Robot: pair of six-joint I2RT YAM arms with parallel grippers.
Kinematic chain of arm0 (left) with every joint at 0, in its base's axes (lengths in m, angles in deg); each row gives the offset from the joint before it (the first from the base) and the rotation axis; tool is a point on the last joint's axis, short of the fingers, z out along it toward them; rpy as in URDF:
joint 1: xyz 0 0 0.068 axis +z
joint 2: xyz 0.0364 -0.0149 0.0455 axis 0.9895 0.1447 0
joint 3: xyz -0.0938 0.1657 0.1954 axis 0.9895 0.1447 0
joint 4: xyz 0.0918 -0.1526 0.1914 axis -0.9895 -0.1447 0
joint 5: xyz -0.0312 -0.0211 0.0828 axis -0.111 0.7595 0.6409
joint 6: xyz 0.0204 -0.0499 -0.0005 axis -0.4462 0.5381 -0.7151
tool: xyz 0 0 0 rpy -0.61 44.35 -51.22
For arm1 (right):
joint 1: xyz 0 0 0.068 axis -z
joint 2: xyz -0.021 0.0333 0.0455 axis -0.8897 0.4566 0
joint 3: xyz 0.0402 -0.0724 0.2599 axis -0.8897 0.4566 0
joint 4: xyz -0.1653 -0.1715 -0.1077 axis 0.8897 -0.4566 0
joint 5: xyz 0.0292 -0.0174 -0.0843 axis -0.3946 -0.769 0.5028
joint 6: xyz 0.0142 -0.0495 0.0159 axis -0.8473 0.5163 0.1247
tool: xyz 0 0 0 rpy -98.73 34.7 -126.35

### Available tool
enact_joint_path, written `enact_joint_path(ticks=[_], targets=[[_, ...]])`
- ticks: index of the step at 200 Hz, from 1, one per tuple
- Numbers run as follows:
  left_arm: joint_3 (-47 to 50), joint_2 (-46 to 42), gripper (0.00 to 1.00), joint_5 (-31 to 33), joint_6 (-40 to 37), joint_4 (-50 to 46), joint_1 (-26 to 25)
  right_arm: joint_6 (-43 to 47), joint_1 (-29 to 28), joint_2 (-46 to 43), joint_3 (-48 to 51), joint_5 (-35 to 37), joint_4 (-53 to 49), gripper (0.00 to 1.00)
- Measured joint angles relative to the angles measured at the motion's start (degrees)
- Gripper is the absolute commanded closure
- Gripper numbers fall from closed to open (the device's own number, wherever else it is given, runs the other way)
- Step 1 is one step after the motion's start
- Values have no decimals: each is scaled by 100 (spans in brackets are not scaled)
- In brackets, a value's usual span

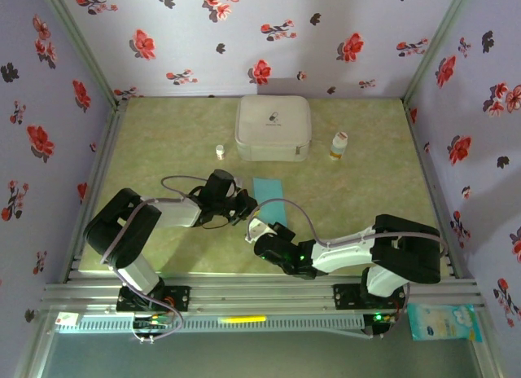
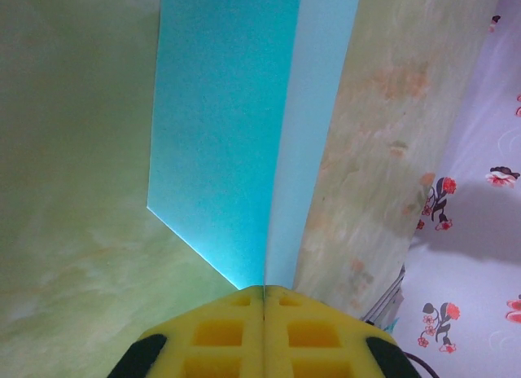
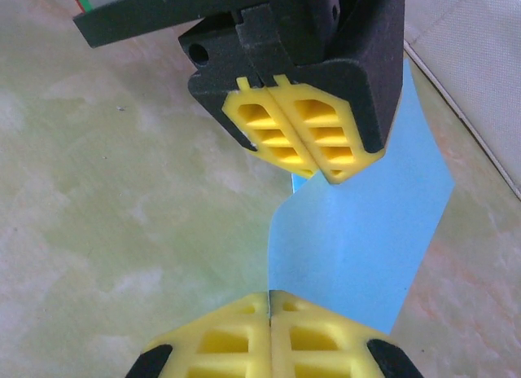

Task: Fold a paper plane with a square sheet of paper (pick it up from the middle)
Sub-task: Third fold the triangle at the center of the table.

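The left jaws are closed, their yellow pads (image 2: 216,336) pressed flat together on the near edge of the sheet of paper (image 2: 220,134). In the left wrist view a straight line in the sheet runs away from that pinch, with a deeper teal panel to its left and a paler panel to its right. The right jaws are closed too, pads (image 3: 220,344) meeting with no gap on another edge of the same sheet (image 3: 366,223). In the right wrist view the left arm's pads (image 3: 269,125) sit just beyond them, also clamped on the paper, so the two grips are close together with a short span of blue paper between them. From above, the sheet (image 1: 267,191) shows as a narrow light blue strip near the middle of the surface (image 1: 163,142). Its near end is at the two jaws, where the arms converge from left and right. The rest of the strip reaches away towards the far side. Beyond it, well apart, a white rounded case (image 1: 273,127) sits at the far middle of the green marbled surface. A small bottle (image 1: 220,151) stands just left of the case, and a taller bottle with a yellow label (image 1: 339,145) stands to its right. Floral walls (image 1: 326,36) enclose the left, right and far sides. A pale packet (image 1: 444,321) lies outside the frame at the near right.
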Motion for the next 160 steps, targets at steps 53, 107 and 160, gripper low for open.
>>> enact_joint_path(ticks=[53,107,160], targets=[[-205,-861,60,190,-798,-1451,240,-391,205,-328,72,-789,4,100],[-859,-1709,59,431,-1764,-2916,813,-1255,876,-422,131,-2697,122,100],[-1342,-1296,70,127,-2140,-3110,960,-1864,1193,-431,114,-3926,133,100]])
